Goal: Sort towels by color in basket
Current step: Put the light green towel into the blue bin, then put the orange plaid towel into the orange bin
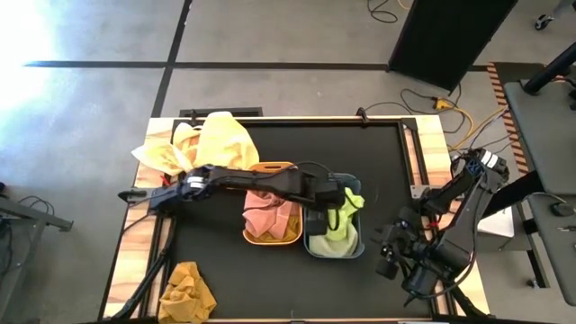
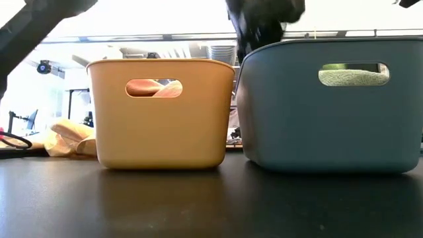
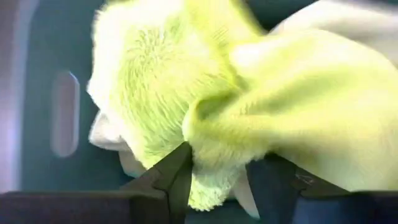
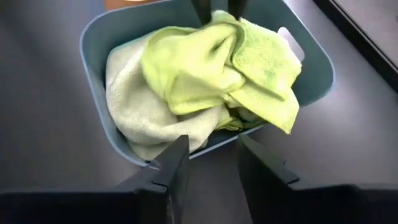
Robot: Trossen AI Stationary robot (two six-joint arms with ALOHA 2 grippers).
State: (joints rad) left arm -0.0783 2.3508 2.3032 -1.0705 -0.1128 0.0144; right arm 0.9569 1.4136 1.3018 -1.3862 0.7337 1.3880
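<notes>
Where the blue tub (image 1: 310,245) stands, lime towel (image 3: 249,112) clamped between left pincer (image 3: 217,174) fingers.

floor (image 1: 297,36): grey concrete, crossed by dark tape lines | glare (image 1: 22,36): bright light washes the far left corner | worktop (image 1: 378,180): black mat, pale wood edge | cables (image 1: 450,103): yellow and black, trailing on the floor | dark panel (image 1: 450,31): standing far right

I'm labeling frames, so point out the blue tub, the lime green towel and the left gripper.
blue tub (image 4: 99,37), right wrist view, its rim.
lime green towel (image 4: 186,68), right wrist view, its folded middle.
left gripper (image 3: 217,180), left wrist view, between fingertips.
</notes>
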